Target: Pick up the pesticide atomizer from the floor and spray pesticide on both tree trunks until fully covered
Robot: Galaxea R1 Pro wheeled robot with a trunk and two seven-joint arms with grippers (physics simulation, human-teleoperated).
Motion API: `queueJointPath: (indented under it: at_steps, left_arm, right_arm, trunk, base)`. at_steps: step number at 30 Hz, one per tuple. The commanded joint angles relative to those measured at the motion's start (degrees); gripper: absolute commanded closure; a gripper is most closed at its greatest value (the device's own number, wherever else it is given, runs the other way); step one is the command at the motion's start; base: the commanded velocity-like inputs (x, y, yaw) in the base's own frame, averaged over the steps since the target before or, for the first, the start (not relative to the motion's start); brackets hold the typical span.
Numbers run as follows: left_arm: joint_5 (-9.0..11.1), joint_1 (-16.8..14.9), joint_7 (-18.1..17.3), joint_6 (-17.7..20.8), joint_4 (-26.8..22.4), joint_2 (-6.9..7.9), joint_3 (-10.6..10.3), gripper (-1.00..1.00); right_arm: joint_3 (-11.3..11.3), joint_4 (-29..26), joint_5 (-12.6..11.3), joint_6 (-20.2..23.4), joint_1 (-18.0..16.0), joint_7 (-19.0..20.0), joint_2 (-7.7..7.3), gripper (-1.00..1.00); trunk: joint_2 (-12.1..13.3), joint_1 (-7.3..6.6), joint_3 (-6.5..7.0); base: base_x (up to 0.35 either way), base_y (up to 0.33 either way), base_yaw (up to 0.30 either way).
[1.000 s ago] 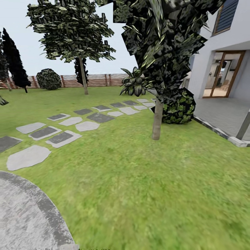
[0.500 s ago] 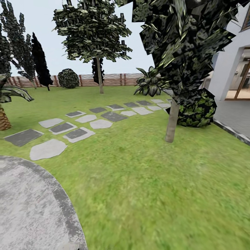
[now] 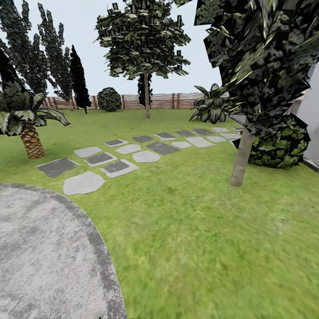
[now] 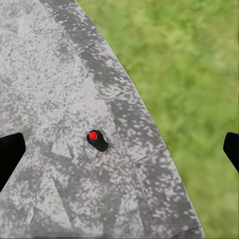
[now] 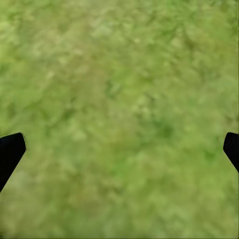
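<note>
The pesticide atomizer (image 4: pixel 97 141), a tiny dark bottle with a red top, stands on the grey speckled floor (image 4: pixel 50 74) close to its curved edge. My left gripper (image 4: pixel 120 152) hangs above it, open, its black fingertips (image 4: pixel 10 154) far apart on either side of the bottle and touching nothing. My right gripper (image 5: pixel 119 152) is open over plain grass (image 5: pixel 119 99). In the head view the floor (image 3: pixel 40 248) curves along the lower left, beside the lawn (image 3: pixel 212 248) of the garden. Several trees are in view.
Grey stepping stones (image 3: pixel 115 167) run across the lawn toward the right. A thin-trunked dark tree (image 3: pixel 241 159) and a round bush (image 3: pixel 279 144) stand at the right, a palm (image 3: pixel 32 141) at the left. Another dark tree (image 3: pixel 146 95) and the slatted fence (image 3: pixel 164 101) are far back.
The head view has swung to the left, so the whole scene slid right: the white house almost left the picture, the palm came in, and more of the concrete floor shows.
</note>
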Motion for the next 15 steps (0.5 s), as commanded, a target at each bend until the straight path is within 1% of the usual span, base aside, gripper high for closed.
queueJointPath:
  at_steps: [1, 5, 6, 8, 11, 15]
  left_arm:
    - [0.1, -0.1, 0.0, -0.2, 0.1, 0.0, 0.2, -1.0]
    - [0.1, -0.1, -0.2, -0.3, 0.2, 0.03, 2.5, -1.0]
    - [0.1, -0.1, -0.3, -0.4, 0.2, 0.03, 3.5, -1.0]
    - [0.0, -0.1, -0.5, -0.4, 0.2, 0.01, 4.6, -1.0]
    - [0.0, -0.1, -0.6, -0.5, 0.3, -0.03, 5.5, -1.0]
    - [0.0, -0.1, -0.7, -0.5, 0.3, -0.08, 5.8, -1.0]
  right_arm:
    - [0.0, 0.0, 0.0, -0.2, 0.0, 0.0, -0.01, -1.0]
    - [0.0, 0.0, 0.0, -0.2, 0.0, 0.0, -0.01, -1.0]
    - [0.0, 0.0, 0.0, -0.2, 0.0, 0.0, -0.01, -1.0]
    - [0.0, 0.0, 0.0, -0.2, 0.0, 0.0, -0.01, -1.0]
    - [0.0, -0.1, 0.0, -0.2, 0.0, 0.0, -0.01, -1.0]
    - [0.0, -0.2, 0.0, -0.2, 0.0, 0.0, -0.01, -1.0]
  trunk:
    - [-0.4, 0.22, -0.24]
    - [-2.0, 1.1, -0.96]
    - [-2.5, 1.32, -1.14]
    - [-3.3, 1.76, -1.5]
    - [-4.5, 2.42, -2.04]
    - [-6.1, 3.3, -2.75]
  base:
    - [0.0, 0.0, 0.277]
    - [0.0, 0.0, 0.277]
    - [0.0, 0.0, 0.277]
    - [0.0, 0.0, 0.277]
    - [0.0, 0.0, 0.238]
    - [0.0, 0.0, 0.075]
